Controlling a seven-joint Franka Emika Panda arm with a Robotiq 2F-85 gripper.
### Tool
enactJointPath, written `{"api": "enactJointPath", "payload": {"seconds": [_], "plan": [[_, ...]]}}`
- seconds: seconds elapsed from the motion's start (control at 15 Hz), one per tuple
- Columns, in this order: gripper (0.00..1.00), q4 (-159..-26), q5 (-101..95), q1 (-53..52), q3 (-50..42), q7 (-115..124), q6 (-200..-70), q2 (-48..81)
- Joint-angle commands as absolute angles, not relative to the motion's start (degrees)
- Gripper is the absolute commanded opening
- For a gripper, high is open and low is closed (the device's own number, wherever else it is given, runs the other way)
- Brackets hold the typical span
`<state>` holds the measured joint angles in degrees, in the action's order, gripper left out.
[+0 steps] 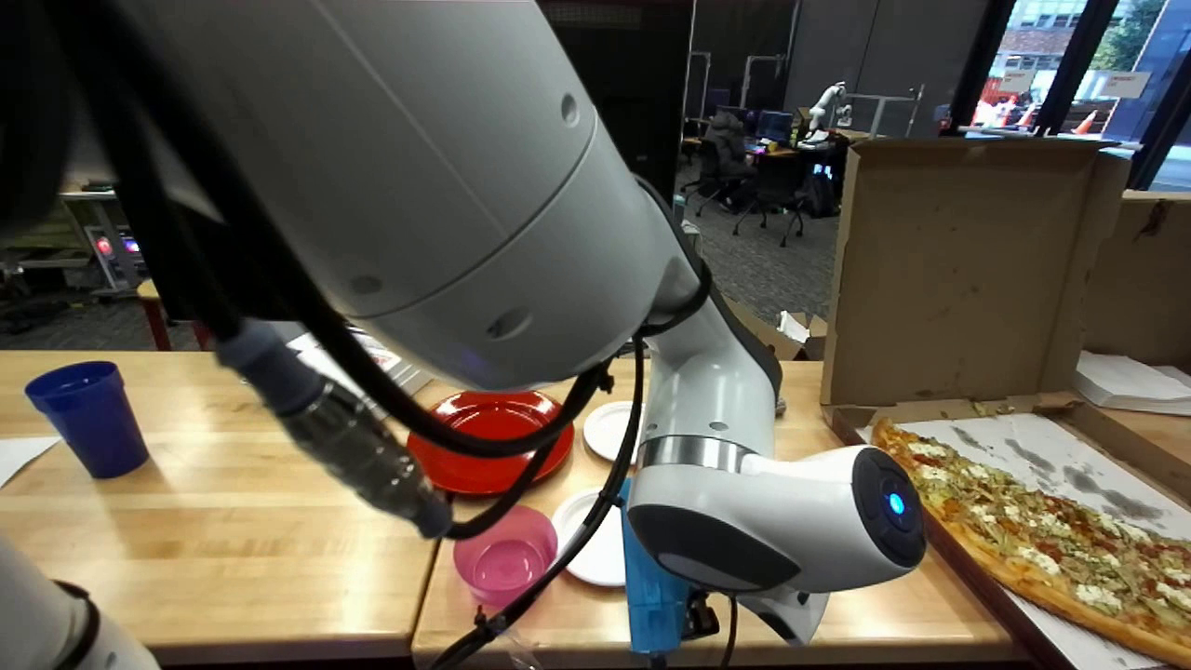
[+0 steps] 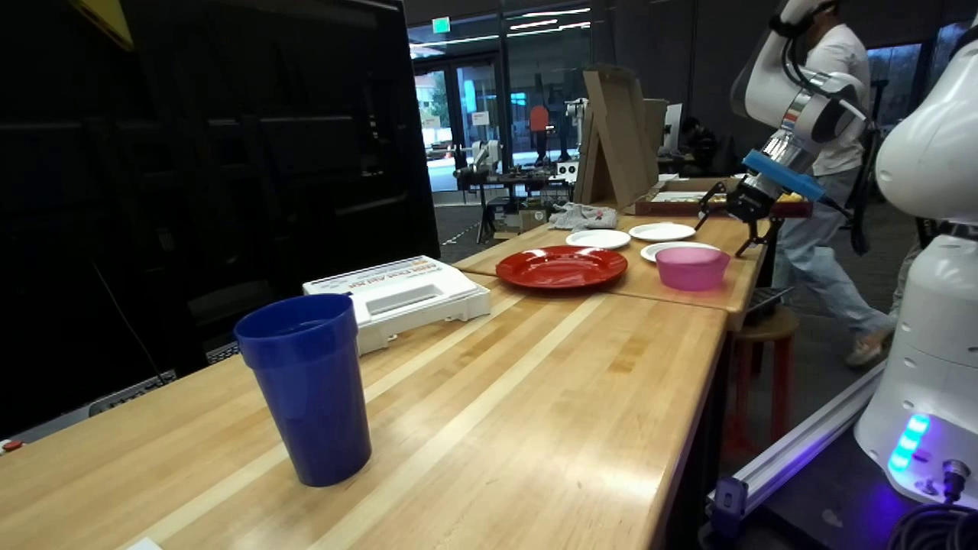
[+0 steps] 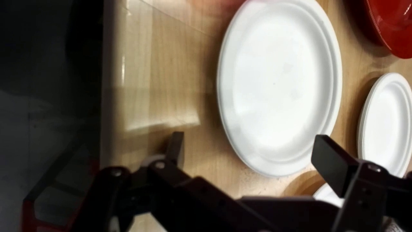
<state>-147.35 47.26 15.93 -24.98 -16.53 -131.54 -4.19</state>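
Three-plus white plates [image 3: 280,87], one bowl [image 2: 692,270], one tool [image 3: 249,146]

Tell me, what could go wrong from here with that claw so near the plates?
Perhaps two things. The open gripper hangs close to the nearest white plate, so it might catch the rim and drag it. The pink bowl stands beside that plate, near the edge of the table, so a sideways bump could push it off.

Plate [image 3: 283,80], white, shallow, with raised rim; lies flat, face up, on wooden table [image 3: 170,71], beside pink bowl [image 2: 691,270].
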Motion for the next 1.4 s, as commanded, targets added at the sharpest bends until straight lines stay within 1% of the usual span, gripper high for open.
{"api": "enactJointPath", "payload": {"seconds": [0.0, 0.47, 1.33], "plan": [[1.00, -145.1, 48.3, 18.0, -24.2, -18.4, -128.9, -2.0], [1.00, -143.6, 46.9, 19.1, -24.0, -19.3, -121.5, -2.6], [1.00, -142.6, 47.2, 19.1, -23.0, -21.4, -118.6, -0.9]]}}
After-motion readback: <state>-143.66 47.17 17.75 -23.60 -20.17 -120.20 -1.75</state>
